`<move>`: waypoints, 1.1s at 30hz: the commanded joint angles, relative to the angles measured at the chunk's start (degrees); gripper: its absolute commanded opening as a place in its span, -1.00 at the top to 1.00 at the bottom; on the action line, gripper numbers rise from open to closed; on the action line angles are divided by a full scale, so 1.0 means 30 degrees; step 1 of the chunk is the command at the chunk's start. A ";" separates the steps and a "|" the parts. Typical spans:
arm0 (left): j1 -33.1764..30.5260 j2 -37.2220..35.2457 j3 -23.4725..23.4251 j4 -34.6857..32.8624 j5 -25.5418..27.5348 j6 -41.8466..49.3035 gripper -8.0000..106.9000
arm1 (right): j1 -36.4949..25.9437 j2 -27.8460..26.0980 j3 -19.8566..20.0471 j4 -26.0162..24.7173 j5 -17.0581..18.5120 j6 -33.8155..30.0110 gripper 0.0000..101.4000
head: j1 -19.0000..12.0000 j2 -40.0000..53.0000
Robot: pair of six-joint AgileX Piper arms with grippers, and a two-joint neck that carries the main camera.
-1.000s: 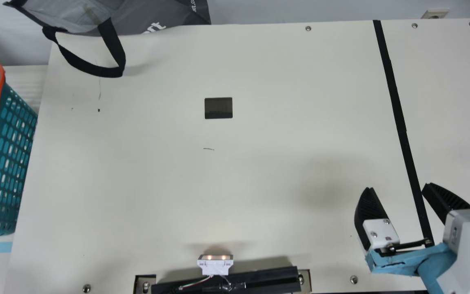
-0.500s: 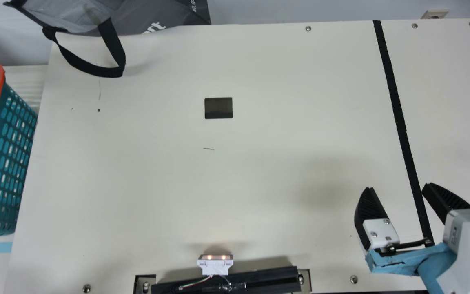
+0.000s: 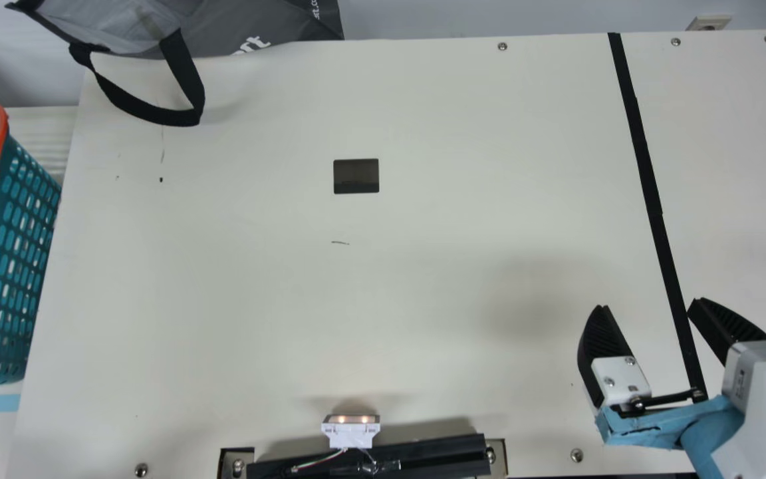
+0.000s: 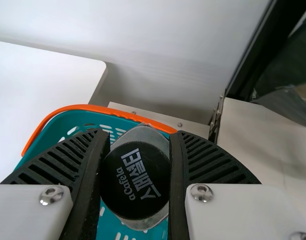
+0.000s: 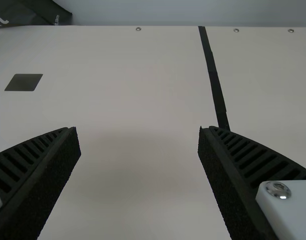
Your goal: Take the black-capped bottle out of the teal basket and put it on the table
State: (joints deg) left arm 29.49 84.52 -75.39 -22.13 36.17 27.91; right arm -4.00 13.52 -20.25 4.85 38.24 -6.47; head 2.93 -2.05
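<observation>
In the main view, my right gripper [image 3: 649, 304] stands open over the table [image 3: 423, 279] at the lower right. The teal basket [image 3: 20, 253] with orange handles is cut off by the left edge. The left wrist view shows the black-capped bottle [image 4: 135, 177] cap-on, pressed between the two fingers of my left gripper [image 4: 140, 132]. Behind and around it is the basket [image 4: 68, 122]; how high the bottle stands in it I cannot tell. My right gripper [image 5: 138, 128] has nothing between its fingers in the right wrist view.
A grey bag [image 3: 256, 30] with a black strap [image 3: 157, 116] lies at the table's back left. A black tape strip [image 3: 652, 199] crosses the right side. A small white device [image 3: 350, 434] and black bar [image 3: 423, 456] are at the front edge.
</observation>
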 commanded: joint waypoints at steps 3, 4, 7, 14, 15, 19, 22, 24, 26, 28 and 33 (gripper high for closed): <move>-0.0458 -0.0138 -0.0083 0.0246 0.0189 -0.0193 0.86 | 0.0000 0.0000 0.0000 0.0000 0.0000 0.0000 -0.79 | -0.0071 0.0158; -0.0584 -0.0187 -0.0089 0.0326 0.0232 -0.0267 0.86 | 0.0000 0.0000 0.0000 0.0000 0.0000 0.0000 -0.79 | -0.0071 0.0158; -0.0977 -0.0312 -0.0079 0.0511 0.0325 -0.0429 0.86 | 0.0000 0.0000 0.0000 0.0000 0.0000 0.0000 -0.79 | -0.0071 0.0158; -0.2144 -0.0593 0.0159 0.1019 0.0478 -0.0952 0.86 | 0.0000 0.0000 0.0000 0.0000 0.0000 0.0000 -0.79 | -0.0071 0.0158; -0.2360 -0.0635 0.0223 0.1128 0.0477 -0.1081 0.86 | 0.0000 0.0000 0.0000 0.0000 0.0000 0.0000 -0.79 | -0.0071 0.0158; -0.3249 -0.0750 0.0409 0.1550 0.0465 -0.1633 0.86 | 0.0000 0.0000 0.0000 0.0000 0.0000 0.0000 -0.79 | -0.0071 0.0158; -0.3982 -0.0822 0.0512 0.1888 0.0435 -0.2110 0.86 | 0.0000 0.0000 0.0000 0.0000 0.0000 0.0000 -0.79 | -0.0071 0.0158; -0.4499 -0.0829 0.0548 0.2109 0.0386 -0.2426 0.86 | 0.0000 0.0000 0.0000 0.0000 0.0000 0.0000 -0.79 | -0.0071 0.0158; -0.5030 -0.0814 0.0588 0.2371 0.0323 -0.2770 0.86 | 0.0000 0.0000 0.0000 0.0000 0.0000 0.0000 -0.79 | -0.0071 0.0158; -0.5554 -0.0793 0.0636 0.2571 0.0278 -0.3045 0.86 | 0.0000 0.0000 0.0000 0.0000 0.0004 0.0000 -0.79 | -0.0071 0.0158; -0.6837 -0.0701 0.0729 0.2985 0.0207 -0.3598 0.86 | 0.0000 0.0000 0.0000 0.0000 0.0007 0.0000 -0.79 | -0.0071 0.0158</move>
State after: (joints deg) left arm 10.08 82.30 -73.25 -13.23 36.76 17.28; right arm -4.00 13.52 -20.25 4.85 38.26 -6.47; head 2.93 -1.76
